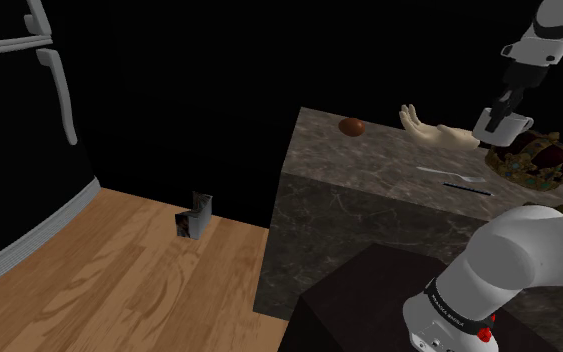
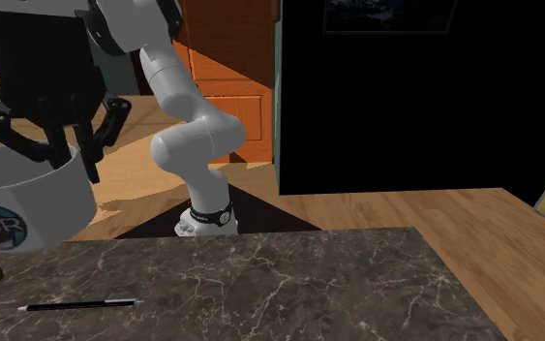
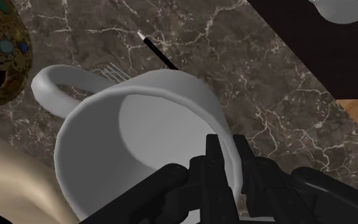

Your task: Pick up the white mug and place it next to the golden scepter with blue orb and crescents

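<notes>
Fingers (image 3: pixel 217 164) hold the mug (image 3: pixel 139 130) by its rim, up above the counter (image 3: pixel 247 57); next it must go beside the scepter.

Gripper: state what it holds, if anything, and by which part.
The gripper holds the white mug by its rim wall, one finger inside, one outside, roughly opposite the handle.

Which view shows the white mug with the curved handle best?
The wrist view: the white mug shows its rim, inside and handle up close. The shoulder view shows it far off; the second exterior view cuts it at the edge.
</notes>
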{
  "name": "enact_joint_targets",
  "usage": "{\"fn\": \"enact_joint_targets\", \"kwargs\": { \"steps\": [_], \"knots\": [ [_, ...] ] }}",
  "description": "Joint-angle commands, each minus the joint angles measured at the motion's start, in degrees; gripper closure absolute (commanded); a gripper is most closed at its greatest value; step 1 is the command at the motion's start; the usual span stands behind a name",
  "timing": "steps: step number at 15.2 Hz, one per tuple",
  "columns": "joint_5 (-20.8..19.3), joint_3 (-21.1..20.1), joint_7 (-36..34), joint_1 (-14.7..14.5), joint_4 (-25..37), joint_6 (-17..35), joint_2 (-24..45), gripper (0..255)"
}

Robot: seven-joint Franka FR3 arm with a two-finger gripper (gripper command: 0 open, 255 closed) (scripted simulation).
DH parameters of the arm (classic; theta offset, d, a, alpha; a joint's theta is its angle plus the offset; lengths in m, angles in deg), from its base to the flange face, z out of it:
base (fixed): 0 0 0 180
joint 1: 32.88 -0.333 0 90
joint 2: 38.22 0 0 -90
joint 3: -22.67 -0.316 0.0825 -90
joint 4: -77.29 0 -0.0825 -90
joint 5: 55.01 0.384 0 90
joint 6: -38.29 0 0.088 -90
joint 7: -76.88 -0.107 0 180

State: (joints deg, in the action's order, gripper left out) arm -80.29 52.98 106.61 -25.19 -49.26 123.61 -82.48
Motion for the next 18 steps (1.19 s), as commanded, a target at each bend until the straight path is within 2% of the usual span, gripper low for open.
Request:
{"fn": "enact_joint_targets", "kwargs": {
  "steps": [1,9,15,16,18],
  "knots": [
    [-1.6,2.9,3.0,0.3,1.3,0.6,0.8,255],
    [-5.2,15.4,14.6,-1.3,10.3,2.9,7.0,255],
    [-4.9,27.9,24.1,-6.1,19.7,5.2,14.1,255],
    [-4.6,29.5,25.1,-6.9,20.7,5.4,14.9,255],
    [-5.1,29.7,24.7,-6.7,19.0,6.8,14.4,255]
  ]
}}
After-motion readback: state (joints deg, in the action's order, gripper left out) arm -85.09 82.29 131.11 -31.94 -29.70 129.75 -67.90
